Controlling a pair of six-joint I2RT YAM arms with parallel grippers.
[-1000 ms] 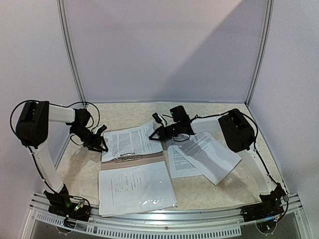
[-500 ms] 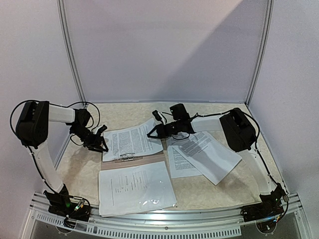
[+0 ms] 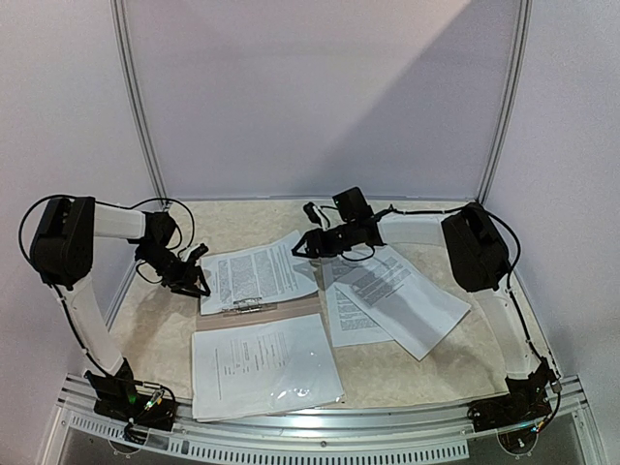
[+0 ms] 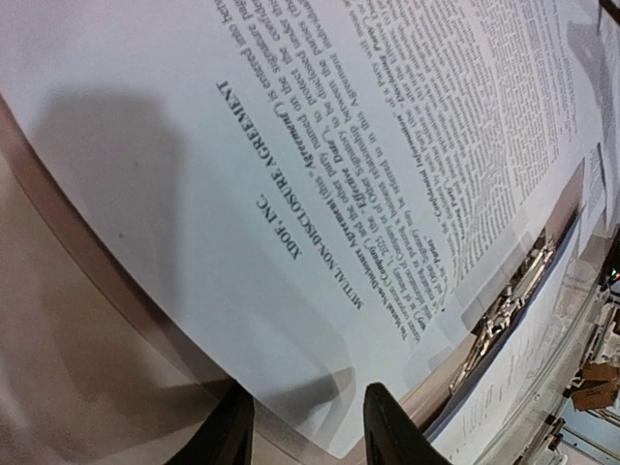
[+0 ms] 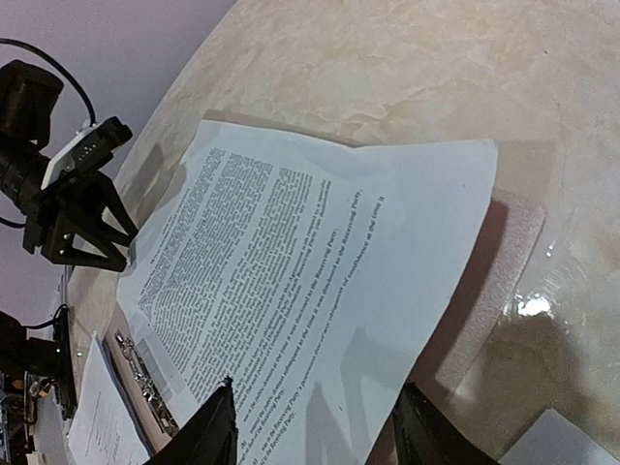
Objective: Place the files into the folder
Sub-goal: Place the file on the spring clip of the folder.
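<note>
Pale walls close in a beige mottled table [image 3: 417,378] in the top external view. The folder [image 3: 291,312] lies open left of centre, its metal clip [image 3: 250,304] across the middle. A printed sheet [image 3: 257,274] rests on its far half and a sleeved sheet [image 3: 263,366] on its near half. Two loose sheets [image 3: 397,300] overlap on the table just to the right. The left tool [image 3: 194,279] sits at the printed sheet's left edge, and the right tool [image 3: 300,246] at its far right corner.

From the left wrist, the left tool [image 4: 305,436] has its fingers [image 4: 228,431] partly apart, with the edge of the printed sheet [image 4: 320,194] lying between them but not pinched. The folder [image 4: 97,262] shows as a brown band along that sheet, with the metal clip [image 4: 504,300] beyond.

From the right wrist, the right tool [image 5: 320,426] hangs with fingers [image 5: 218,426] spread wide and nothing held, above the printed sheet [image 5: 291,262]. The folder [image 5: 494,281] peeks out beside the sheet on the table [image 5: 387,77]. The left tool [image 5: 82,232] stands at the sheet's far edge.
</note>
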